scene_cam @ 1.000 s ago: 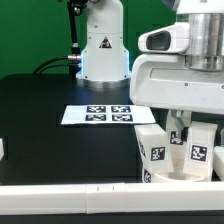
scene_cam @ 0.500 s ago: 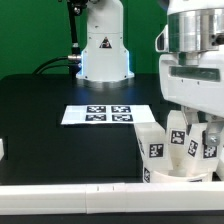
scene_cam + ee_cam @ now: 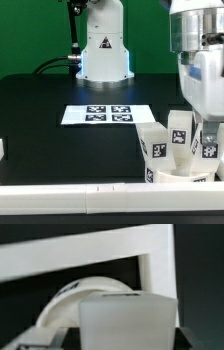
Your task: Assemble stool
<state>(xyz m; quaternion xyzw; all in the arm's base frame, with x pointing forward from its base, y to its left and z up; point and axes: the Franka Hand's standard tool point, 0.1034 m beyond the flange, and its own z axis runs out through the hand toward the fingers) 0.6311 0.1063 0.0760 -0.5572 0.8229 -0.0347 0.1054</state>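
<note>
The robot's gripper (image 3: pixel 192 128) was at the lower right of the exterior view, low over the black counter (image 3: pixel 50 100). Its jaws were about half open, and they seemed to pinch a white blocky plastic leg with a black-and-white square tag (image 3: pixel 181 135). The wrist view agreed: the leg (image 3: pixel 125 317) filled the lower middle of that picture, held between the gripper's dark fingers.

Two more white tagged legs stood right beside it. Both were on the left of the held leg. They all rose from the round white plastic seat (image 3: pixel 185 176) at the bottom right, next to the long white rail (image 3: pixel 70 190) that ran along the bottom of the frame. In the wrist view, the round seat (image 3: pixel 85 294) curved behind the leg.

The flat white marker board (image 3: pixel 106 114) lay in the middle of the counter, well apart from the stool parts.

It looked like the step was fixing a leg into its hole in the seat. Whether the peg was all the way in could not be told. Next, the gripper would likely need to turn or push the leg until it sat tight, then let go. It would need to keep the leg straight and not bump the other two legs.
</note>
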